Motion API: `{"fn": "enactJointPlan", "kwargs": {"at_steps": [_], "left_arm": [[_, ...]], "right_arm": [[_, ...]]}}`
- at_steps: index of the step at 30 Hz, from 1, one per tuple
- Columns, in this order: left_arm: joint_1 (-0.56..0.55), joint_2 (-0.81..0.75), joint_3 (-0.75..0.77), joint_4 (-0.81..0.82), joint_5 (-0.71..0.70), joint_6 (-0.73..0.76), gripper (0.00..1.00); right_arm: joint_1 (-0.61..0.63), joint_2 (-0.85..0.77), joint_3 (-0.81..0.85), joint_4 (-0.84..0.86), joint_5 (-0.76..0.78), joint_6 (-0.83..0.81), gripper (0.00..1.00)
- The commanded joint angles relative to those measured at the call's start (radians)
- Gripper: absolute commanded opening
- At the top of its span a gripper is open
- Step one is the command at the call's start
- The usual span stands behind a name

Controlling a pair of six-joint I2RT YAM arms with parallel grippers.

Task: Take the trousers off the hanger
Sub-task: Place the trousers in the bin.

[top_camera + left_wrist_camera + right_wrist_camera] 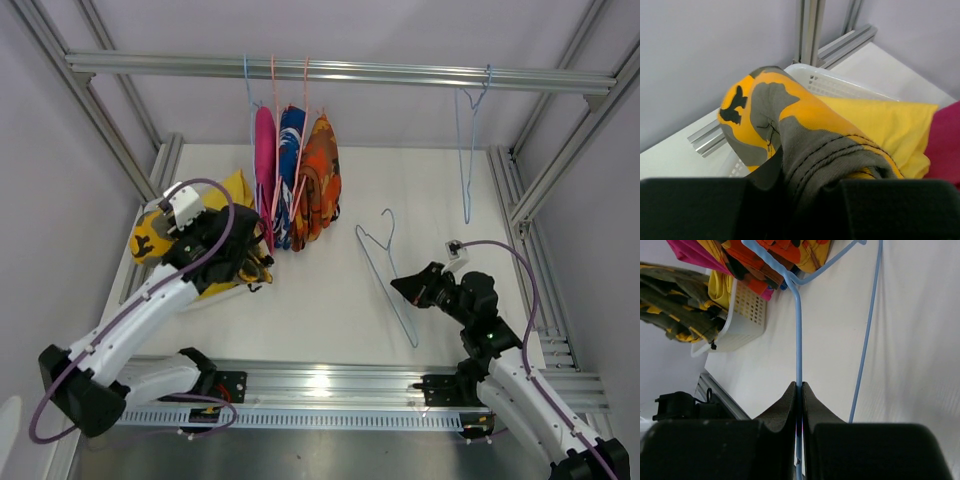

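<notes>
Directly above the basket (827,82), a white plastic tub with a gridded, perforated wall, the left gripper (800,195) has its black fingers closed on the camo pair (790,120). This is soft yellow cloth blotched with olive and dark patches, and a stitched seam runs into the grip. It bulges up in a rounded fold over the basket's rim. The yellow pair (890,125), plain and smooth, lies crumpled inside the basket. Just right of the basket, three more pairs hang bunched together on thin wire hangers: the magenta pair (264,160), the blue pair (291,150) with white markings, and the orange pair (322,175) in mottled camouflage. They hang from the rail (400,75), a ribbed aluminium bar beyond the basket. Well right of the basket, the right gripper (800,390) pinches its wedge-shaped fingers tight on the hanger (799,330), a bare pale-blue wire held above the matte white table (330,300). Farther right of the basket, a second bare blue hanger (466,170) dangles from the rail.
</notes>
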State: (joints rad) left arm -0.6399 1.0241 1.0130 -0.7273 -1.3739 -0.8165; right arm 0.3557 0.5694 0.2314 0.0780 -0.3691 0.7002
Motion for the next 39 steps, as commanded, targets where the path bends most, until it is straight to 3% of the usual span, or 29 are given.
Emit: {"fn": "enactJointPlan", "kwargs": {"at_steps": [1, 6, 11, 17, 18, 20, 21, 23, 39], "left_arm": [[0.087, 0.085, 0.125, -0.263, 0.059, -0.367, 0.01], [0.129, 0.302, 0.251, -0.478, 0.050, -0.646, 0.01], [0.141, 0.528, 0.480, -0.849, 0.032, -0.964, 0.01], [0.167, 0.691, 0.598, -0.850, 0.035, -0.961, 0.02], [0.174, 0.708, 0.637, -0.850, 0.038, -0.954, 0.20], [0.178, 0.754, 0.667, -0.850, 0.039, -0.929, 0.46], [0.178, 0.764, 0.702, -0.850, 0.038, -0.920, 0.72], [0.180, 0.778, 0.716, -0.850, 0.039, -0.906, 0.99], [0.154, 0.591, 0.739, -0.836, 0.045, -0.756, 0.99]], "right_arm": [[-0.003, -0.038, 0.057, -0.021, -0.031, -0.036, 0.00], [-0.004, -0.054, 0.106, -0.119, -0.027, -0.094, 0.00], [-0.004, -0.039, 0.129, -0.115, -0.039, -0.103, 0.00], [-0.006, -0.010, 0.097, -0.090, -0.059, -0.103, 0.00], [-0.004, 0.001, 0.091, -0.090, -0.062, -0.105, 0.00], [-0.004, 0.015, 0.076, -0.046, -0.062, -0.113, 0.00], [-0.004, 0.029, 0.071, -0.040, -0.060, -0.113, 0.00], [-0.006, 0.044, 0.060, -0.020, -0.059, -0.120, 0.00], [-0.008, 0.037, 0.037, -0.007, -0.068, -0.113, 0.00]]}}
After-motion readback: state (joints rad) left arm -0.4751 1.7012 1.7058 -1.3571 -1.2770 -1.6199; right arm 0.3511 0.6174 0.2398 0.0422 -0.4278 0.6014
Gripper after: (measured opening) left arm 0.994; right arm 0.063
